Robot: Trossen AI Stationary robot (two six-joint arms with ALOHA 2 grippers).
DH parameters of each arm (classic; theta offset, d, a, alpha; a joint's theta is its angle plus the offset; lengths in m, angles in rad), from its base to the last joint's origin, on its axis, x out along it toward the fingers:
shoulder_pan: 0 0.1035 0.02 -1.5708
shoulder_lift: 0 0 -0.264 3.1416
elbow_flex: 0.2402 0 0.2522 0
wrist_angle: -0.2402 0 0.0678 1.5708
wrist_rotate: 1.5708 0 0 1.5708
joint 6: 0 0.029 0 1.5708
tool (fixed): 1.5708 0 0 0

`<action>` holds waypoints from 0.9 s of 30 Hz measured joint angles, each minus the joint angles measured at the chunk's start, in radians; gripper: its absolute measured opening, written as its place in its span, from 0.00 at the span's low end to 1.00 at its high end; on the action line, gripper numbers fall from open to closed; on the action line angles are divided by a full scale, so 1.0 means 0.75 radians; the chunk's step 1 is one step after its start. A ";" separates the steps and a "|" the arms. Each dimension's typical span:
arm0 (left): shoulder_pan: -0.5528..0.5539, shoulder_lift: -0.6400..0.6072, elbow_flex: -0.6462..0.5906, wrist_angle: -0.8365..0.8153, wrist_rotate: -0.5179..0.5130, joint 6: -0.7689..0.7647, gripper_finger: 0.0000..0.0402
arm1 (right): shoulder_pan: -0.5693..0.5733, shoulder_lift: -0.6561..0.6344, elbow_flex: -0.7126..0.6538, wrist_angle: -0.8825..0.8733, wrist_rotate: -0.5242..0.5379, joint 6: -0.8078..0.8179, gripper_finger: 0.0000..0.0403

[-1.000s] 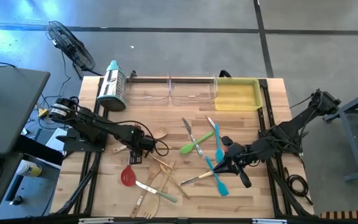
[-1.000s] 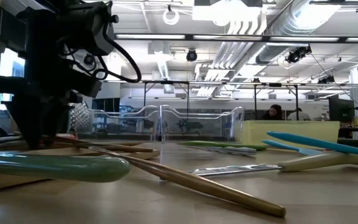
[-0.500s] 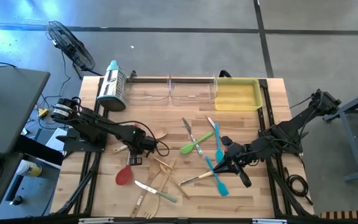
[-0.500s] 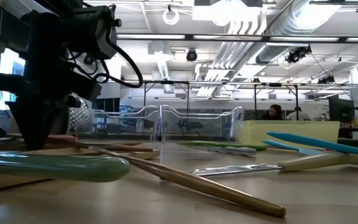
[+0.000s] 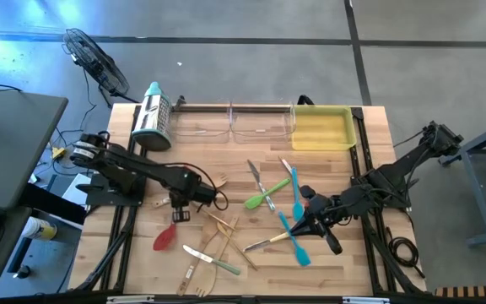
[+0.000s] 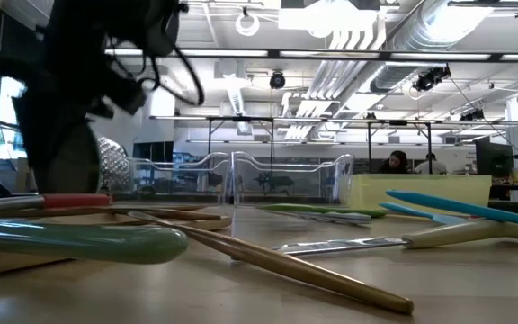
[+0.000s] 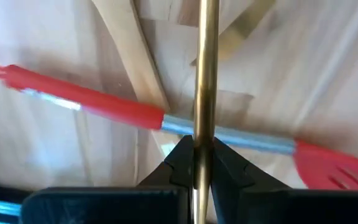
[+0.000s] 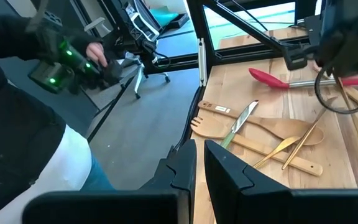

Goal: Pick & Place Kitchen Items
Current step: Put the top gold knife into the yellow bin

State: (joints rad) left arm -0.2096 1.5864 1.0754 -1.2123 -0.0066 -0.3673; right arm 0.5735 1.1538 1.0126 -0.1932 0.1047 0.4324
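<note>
1. The left gripper [image 5: 178, 209] has clamped right down in the last second. It was partly open over the pile before; now the wrist view shows its fingers [image 7: 182, 163] pinched tight on a thin gold-coloured stick [image 7: 205, 93], some slim utensil handle, can't tell which one.
2. The red spatula [image 5: 166, 236] has slid. A second ago its head sat closer to the gripper; now it's further toward the lower left of the high view. In the wrist view it lies on the wood, crossing behind the gold stick.
3. In the low view the dark left arm [image 6: 61, 99] is blurred and sits higher in the frame than before.
4. The right gripper [image 5: 309, 221] hasn't budged, parked center-right in the high view among the blue spatulas [image 5: 296, 241], jaws nearly shut, nothing between them in its wrist view.
5. The green spatula [image 5: 264, 198] in the middle and the wooden spoons and forks [image 5: 213, 249] at lower center haven't moved.
</note>
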 joint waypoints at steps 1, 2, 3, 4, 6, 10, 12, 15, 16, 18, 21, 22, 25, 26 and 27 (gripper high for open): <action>0.000 0.000 0.043 -0.049 -0.004 0.010 0.05 | 0.000 0.000 0.000 0.000 0.000 0.000 0.06; 0.000 0.000 0.091 -0.093 -0.013 0.024 0.05 | 0.000 0.000 0.000 0.001 0.000 0.000 0.06; 0.000 0.000 0.147 -0.133 -0.035 0.038 0.05 | 0.000 0.000 0.000 0.001 0.000 0.000 0.06; -0.001 0.000 0.209 -0.176 -0.073 0.054 0.05 | 0.000 -0.001 0.000 0.001 -0.002 0.000 0.06; -0.001 0.000 0.336 -0.285 -0.213 0.065 0.05 | 0.000 -0.004 0.000 0.001 -0.004 0.000 0.06; 0.017 -0.001 0.610 -0.419 -0.431 0.118 0.05 | 0.000 -0.005 0.000 0.001 -0.003 -0.012 0.06; 0.044 -0.002 0.728 -0.473 -0.426 0.184 0.05 | 0.000 -0.005 0.000 0.006 -0.003 -0.011 0.06; 0.103 -0.002 0.868 -0.476 -0.462 0.256 0.05 | 0.000 -0.005 0.000 0.016 -0.003 -0.014 0.06; 0.128 -0.002 0.906 -0.480 -0.472 0.287 0.05 | 0.001 -0.005 0.000 0.015 -0.003 -0.014 0.06; 0.184 -0.010 0.967 -0.477 -0.504 0.370 0.05 | 0.001 -0.005 0.000 0.009 -0.004 -0.014 0.06; 0.294 -0.014 1.020 -0.479 -0.529 0.509 0.05 | 0.001 -0.005 0.000 -0.006 -0.004 -0.014 0.06; 0.338 -0.012 1.027 -0.479 -0.529 0.553 0.05 | 0.000 -0.005 0.000 -0.013 -0.004 -0.014 0.06; 0.487 -0.011 1.035 -0.479 -0.508 0.674 0.05 | 0.001 -0.009 0.000 -0.022 0.002 -0.014 0.06; 0.542 -0.011 1.036 -0.479 -0.470 0.712 0.05 | 0.000 -0.014 0.000 -0.029 0.010 -0.014 0.06; 0.593 -0.011 1.036 -0.480 -0.434 0.746 0.05 | -0.001 -0.019 0.000 -0.038 0.027 -0.014 0.06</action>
State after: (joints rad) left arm 0.2351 1.5780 1.8526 -1.5722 -0.3324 0.1921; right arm 0.5732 1.1394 1.0126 -0.2214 0.1246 0.4217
